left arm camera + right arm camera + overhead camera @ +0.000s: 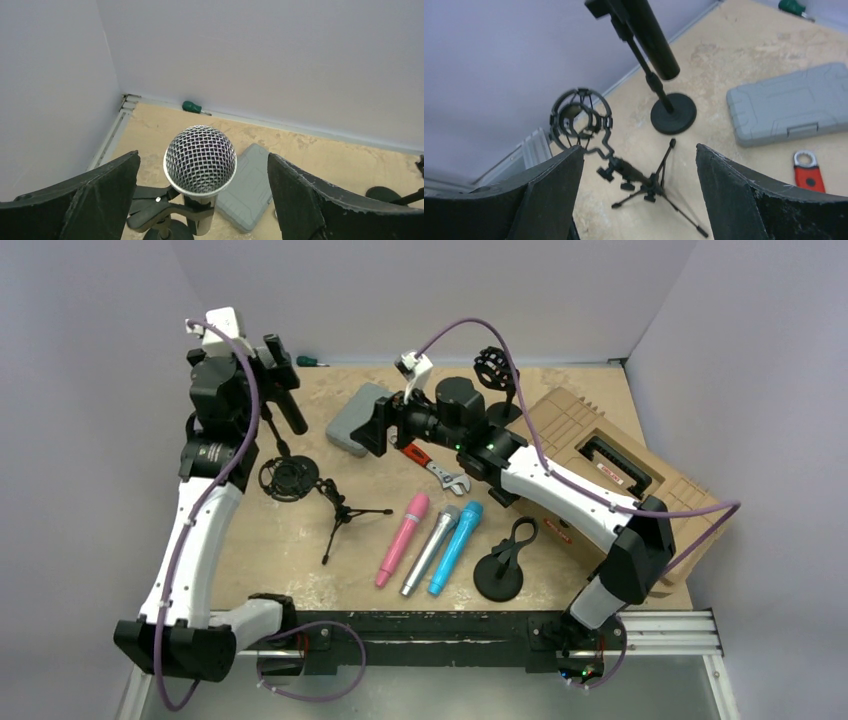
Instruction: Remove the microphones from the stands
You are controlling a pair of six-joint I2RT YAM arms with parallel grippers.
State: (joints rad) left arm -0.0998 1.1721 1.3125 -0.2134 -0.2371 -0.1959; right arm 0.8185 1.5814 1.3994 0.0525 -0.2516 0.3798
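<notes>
The microphone [200,159] has a silver mesh head and a black body [291,407]. It sits tilted in the clip of a black stand [150,207] with a thin pole [274,432] and a round base [673,114]. My left gripper [202,156] is open, with one finger on each side of the mesh head and not touching it. In the top view the left gripper [273,358] covers the head. The right wrist view shows the microphone's black body [651,35]. My right gripper [366,428] is open and empty above the table's middle, also seen in its wrist view [640,149].
A tripod stand with a shock mount [300,483] lies beside the stand's base. A grey case [357,418], a red-handled wrench [437,467], pink [402,538], silver [430,549] and blue [456,545] microphones, a round-base clip stand [498,571] and a brown case [610,465] lie around. A green screwdriver [310,361] lies by the back wall.
</notes>
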